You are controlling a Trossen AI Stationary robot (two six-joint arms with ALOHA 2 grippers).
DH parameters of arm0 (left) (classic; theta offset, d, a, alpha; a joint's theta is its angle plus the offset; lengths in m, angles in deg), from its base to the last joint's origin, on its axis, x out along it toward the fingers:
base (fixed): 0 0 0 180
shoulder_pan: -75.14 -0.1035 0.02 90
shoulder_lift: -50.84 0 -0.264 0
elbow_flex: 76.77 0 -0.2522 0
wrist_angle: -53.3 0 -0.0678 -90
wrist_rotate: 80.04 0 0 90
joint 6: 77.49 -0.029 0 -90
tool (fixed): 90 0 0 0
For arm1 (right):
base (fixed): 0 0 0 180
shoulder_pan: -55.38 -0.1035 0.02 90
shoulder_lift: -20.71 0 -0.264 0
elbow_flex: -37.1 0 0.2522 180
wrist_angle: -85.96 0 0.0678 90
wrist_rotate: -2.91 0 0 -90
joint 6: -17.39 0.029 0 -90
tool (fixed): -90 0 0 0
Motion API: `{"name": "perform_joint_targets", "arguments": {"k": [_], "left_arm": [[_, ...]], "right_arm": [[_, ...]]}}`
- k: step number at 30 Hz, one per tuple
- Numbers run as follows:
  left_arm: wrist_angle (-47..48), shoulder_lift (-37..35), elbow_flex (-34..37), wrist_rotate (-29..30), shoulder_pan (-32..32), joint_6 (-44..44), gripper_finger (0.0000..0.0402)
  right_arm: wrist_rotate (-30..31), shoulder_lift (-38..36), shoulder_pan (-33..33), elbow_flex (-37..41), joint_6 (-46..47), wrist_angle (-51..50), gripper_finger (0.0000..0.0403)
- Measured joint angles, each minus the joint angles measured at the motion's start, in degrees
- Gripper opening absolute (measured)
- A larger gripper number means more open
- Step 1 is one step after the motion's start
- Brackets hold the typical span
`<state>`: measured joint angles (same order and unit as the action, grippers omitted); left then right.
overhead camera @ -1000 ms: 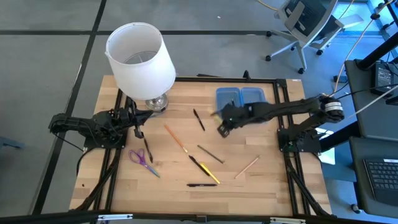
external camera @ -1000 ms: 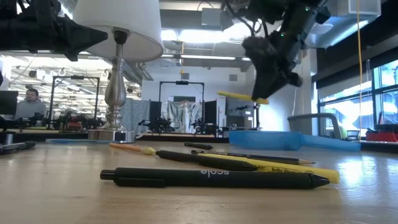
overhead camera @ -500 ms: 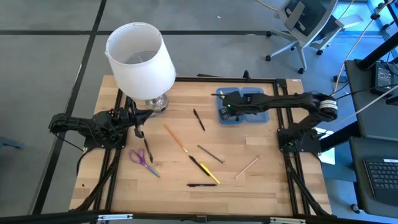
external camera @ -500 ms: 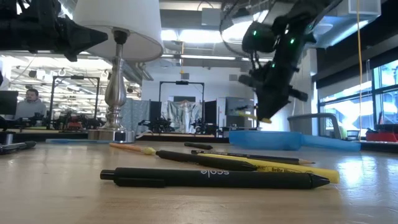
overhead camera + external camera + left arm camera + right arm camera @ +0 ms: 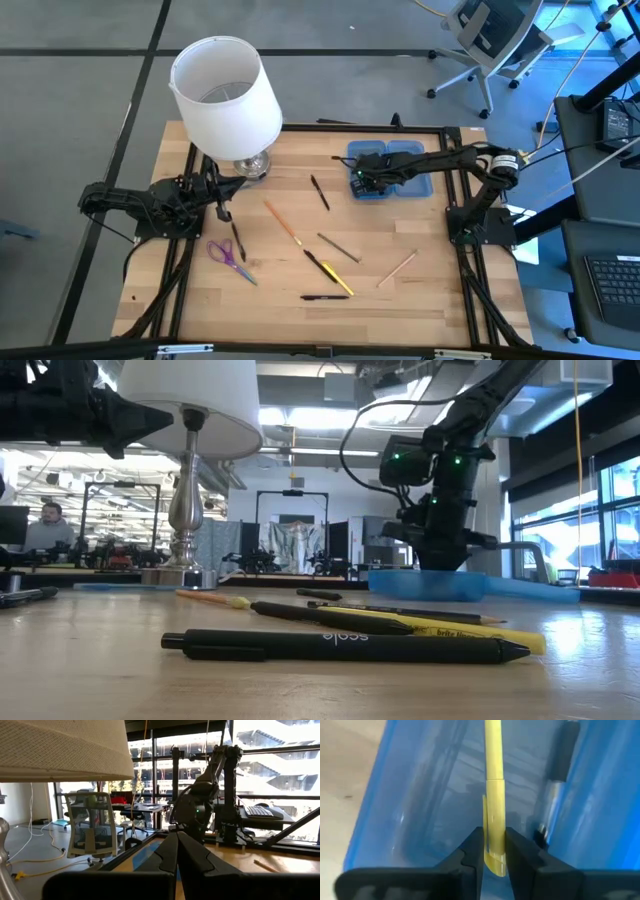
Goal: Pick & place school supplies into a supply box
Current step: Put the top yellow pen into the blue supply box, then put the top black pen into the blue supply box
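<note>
1. High view: the right gripper (image 5: 362, 180) reaches over the translucent blue plastic pencil case (image 5: 387, 167), which lies open in two halves by the worktop's far edge, toward the right corner. The left gripper (image 5: 222, 210) rests near the left edge, beside the white drum lampshade (image 5: 224, 95) on its silver-based lamp. Loose on the light wooden worktop (image 5: 300, 320) lie small purple-handled scissors (image 5: 229, 257) near the left edge, an orange pencil (image 5: 282, 221) at the middle, a short black pen (image 5: 319, 192) just beyond it, a yellow pen (image 5: 335, 279), a tan pencil (image 5: 397, 267) and a black pen (image 5: 325, 297) close to the near edge.

2. Low view: the right gripper (image 5: 437, 556) hangs low, right over the blue case (image 5: 470, 585). A black pen printed with white letters (image 5: 340, 647) lies nearest the near edge.

3. Left wrist view: the left gripper's dark fingers (image 5: 176, 851) are pressed together on nothing.

4. Right wrist view: the right gripper (image 5: 492, 851) pinches a slim yellow pen (image 5: 493, 795) inside the blue case (image 5: 410, 815); a dark pen (image 5: 559, 775) already lies in the case beside it.
</note>
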<state>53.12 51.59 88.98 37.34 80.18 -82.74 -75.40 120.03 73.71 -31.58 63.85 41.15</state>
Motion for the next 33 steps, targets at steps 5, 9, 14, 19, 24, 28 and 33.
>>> {"name": "perform_joint_targets", "arguments": {"k": [5, 9, 14, 19, 24, 28, 33], "left_arm": [[0.0, 0.0, 0.0, 0.0, 0.0, 0.0, 0.0004], [0.0, 0.0, 0.0, 0.0, 0.0, 0.0, 0.0004], [0.0, 0.0, 0.0, 0.0, 0.0, 0.0, 0.0004], [0.0, 0.0, 0.0, 0.0, 0.0, 0.0, 0.0004], [0.0, 0.0, 0.0, 0.0, 0.0, 0.0, 0.0004], [0.0, 0.0, 0.0, 0.0, 0.0, 0.0, 0.0004], [0.0, 0.0, 0.0, 0.0, 0.0, 0.0, 0.0004]], "right_arm": [[-0.2, 0.0, 0.0, 0.0, -0.5, -0.1, 0.0090], [-0.2, 0.0, 0.0, 0.0, -0.5, -0.1, 0.0130], [0.1, -0.4, 0.0, -0.4, -2.3, -0.9, 0.0165], [0.7, -2.8, -0.1, -2.8, -5.3, -0.4, 0.0174], [0.6, -3.7, -1.2, -6.3, -6.7, 3.4, 0.0174], [-2.3, -3.3, -3.6, -7.0, -9.5, 14.0, 0.0174], [-4.2, -1.5, -7.1, -6.7, -13.6, 25.8, 0.0174]]}}
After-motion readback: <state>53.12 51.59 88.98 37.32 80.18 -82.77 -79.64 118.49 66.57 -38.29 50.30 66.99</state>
